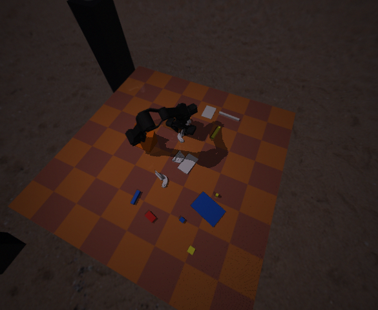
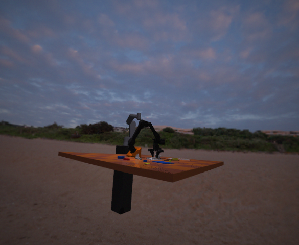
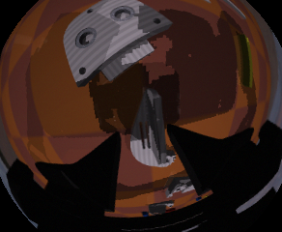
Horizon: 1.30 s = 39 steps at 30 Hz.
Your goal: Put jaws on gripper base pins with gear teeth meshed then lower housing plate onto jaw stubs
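Arm (image 1: 144,121) (image 2: 135,135) arched, fingers seemingly downward.

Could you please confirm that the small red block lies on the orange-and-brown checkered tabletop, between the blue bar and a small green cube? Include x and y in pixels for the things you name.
Not quite: the small cube on its other side is blue, not green, as the top view shows. The small red block (image 1: 150,216) does lie on the orange-and-brown checkered tabletop (image 1: 114,248), between the blue bar (image 1: 135,197) and that small blue cube (image 1: 181,219).
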Each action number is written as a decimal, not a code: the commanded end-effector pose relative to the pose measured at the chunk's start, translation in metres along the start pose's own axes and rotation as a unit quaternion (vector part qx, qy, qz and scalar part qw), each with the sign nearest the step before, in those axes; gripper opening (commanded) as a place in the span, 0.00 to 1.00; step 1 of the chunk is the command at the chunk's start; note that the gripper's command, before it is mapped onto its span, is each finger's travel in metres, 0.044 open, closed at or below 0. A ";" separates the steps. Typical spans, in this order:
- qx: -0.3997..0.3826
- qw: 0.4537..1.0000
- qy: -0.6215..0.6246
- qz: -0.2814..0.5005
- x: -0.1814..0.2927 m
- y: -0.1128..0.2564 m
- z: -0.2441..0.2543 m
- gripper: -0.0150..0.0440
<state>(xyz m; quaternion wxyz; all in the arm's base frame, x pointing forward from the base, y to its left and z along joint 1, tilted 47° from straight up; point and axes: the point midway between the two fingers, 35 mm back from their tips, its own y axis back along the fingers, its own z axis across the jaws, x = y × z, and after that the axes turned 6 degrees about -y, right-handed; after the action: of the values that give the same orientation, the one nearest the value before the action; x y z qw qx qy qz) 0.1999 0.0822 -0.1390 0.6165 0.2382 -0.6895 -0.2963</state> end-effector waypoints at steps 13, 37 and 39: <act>0.000 1.000 0.000 0.000 0.000 0.000 0.000 0.48; 0.001 1.000 0.002 -0.001 -0.002 0.058 -0.002 0.48; 0.001 1.000 0.002 -0.001 -0.002 0.064 -0.001 0.48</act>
<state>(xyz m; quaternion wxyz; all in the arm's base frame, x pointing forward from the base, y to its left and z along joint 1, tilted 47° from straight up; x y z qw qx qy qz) 0.2025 0.1178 -0.1039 0.6208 0.2358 -0.6874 -0.2940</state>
